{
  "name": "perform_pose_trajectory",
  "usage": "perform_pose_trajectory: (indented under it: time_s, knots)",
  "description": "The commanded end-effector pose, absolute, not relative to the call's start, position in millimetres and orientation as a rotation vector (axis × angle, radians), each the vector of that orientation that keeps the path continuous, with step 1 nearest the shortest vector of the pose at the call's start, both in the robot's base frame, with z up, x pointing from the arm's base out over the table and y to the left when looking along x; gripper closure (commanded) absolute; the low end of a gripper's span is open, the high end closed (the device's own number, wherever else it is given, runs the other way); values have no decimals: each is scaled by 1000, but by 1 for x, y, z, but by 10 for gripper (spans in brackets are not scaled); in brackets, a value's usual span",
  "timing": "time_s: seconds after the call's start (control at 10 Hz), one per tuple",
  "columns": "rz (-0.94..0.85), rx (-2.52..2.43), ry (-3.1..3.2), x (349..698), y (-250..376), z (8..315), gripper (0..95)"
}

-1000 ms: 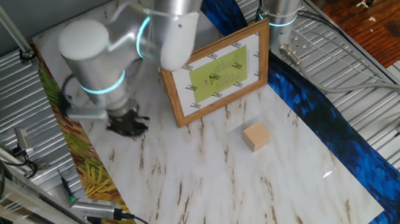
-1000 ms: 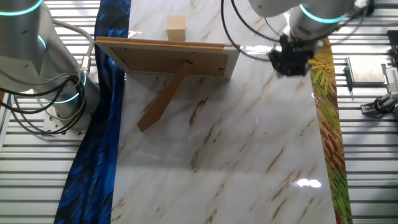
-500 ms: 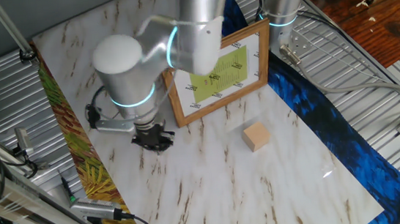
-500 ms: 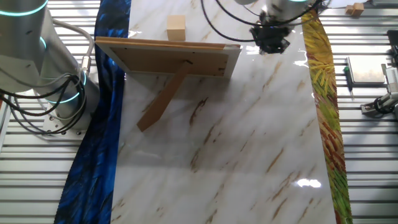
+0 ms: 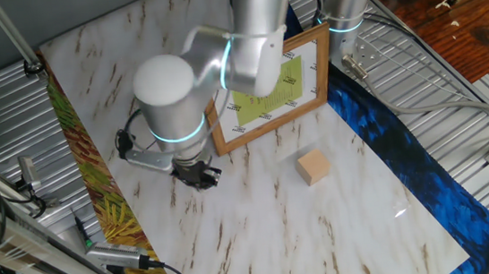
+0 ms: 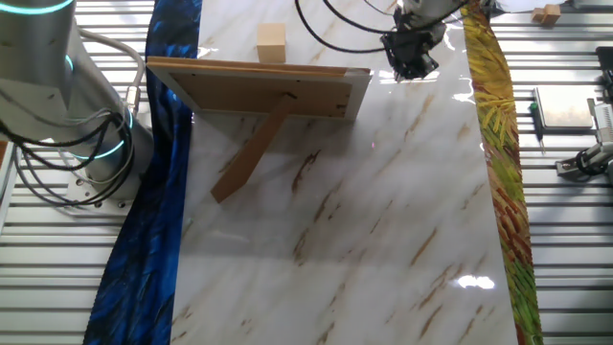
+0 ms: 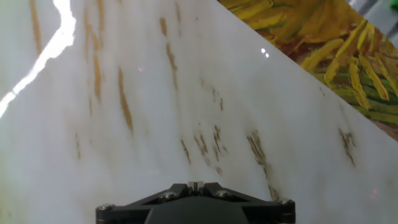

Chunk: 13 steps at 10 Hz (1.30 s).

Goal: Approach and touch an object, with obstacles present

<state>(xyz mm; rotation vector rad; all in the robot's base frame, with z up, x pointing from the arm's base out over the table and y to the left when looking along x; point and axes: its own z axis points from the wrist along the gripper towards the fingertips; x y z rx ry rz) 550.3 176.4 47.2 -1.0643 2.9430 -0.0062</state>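
One fixed view shows the small wooden cube (image 5: 314, 167) right of centre on the marble tabletop (image 5: 263, 234), below the framed board (image 5: 267, 90). The gripper (image 5: 198, 174) hangs well left of it, jaws' spread hidden.

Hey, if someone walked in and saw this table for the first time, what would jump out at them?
Probably the silver arm bent over the marble table, its dark gripper hanging low by the corner of the upright framed board. Next, the small wooden cube alone in front of the board, apart from both.
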Motion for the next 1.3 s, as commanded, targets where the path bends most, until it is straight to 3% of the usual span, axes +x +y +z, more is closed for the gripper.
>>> perform_pose_trajectory:
  time_s: [0.1,0.8,1.3]
  knots:
    - [-14,-1444,2781,551,176,46,950]
    - [22,-1200,2891,458,259,32,950]
    - [-1,-1266,2844,455,262,32,950]
